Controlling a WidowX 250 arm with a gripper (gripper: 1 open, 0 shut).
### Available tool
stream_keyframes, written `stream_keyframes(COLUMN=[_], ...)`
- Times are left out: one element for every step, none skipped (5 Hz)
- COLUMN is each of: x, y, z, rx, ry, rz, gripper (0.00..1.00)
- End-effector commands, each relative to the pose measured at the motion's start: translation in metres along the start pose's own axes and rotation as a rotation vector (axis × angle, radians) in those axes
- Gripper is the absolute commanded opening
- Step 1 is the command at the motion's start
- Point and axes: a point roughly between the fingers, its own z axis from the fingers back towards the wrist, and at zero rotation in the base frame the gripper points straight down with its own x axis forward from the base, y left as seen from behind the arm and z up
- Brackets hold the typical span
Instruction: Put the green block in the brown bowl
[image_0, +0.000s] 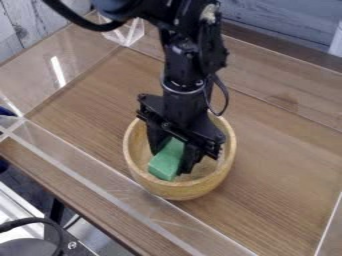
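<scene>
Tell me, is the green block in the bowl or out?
In: the green block sits tilted inside the brown bowl's rim, between the robot's fingers.

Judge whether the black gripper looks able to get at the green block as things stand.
Yes, probably: the gripper is already down at the green block, and the wooden bowl is open above.
</scene>
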Motion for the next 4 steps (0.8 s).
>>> stream_keyframes(x=[0.0056, 0.0034, 0.0041, 0.0046], y=[0.0026, 0.0036, 0.0055, 0.0072], z=[0.014, 0.0168, 0.0158, 0.0144], rx=[-0.018, -0.03, -0.015, 0.0], ry=[-0.052, -0.053, -0.037, -0.021], rz=[0.03, 0.05, 0.067, 0.081], gripper=[0.0, 0.0, 0.0, 0.0])
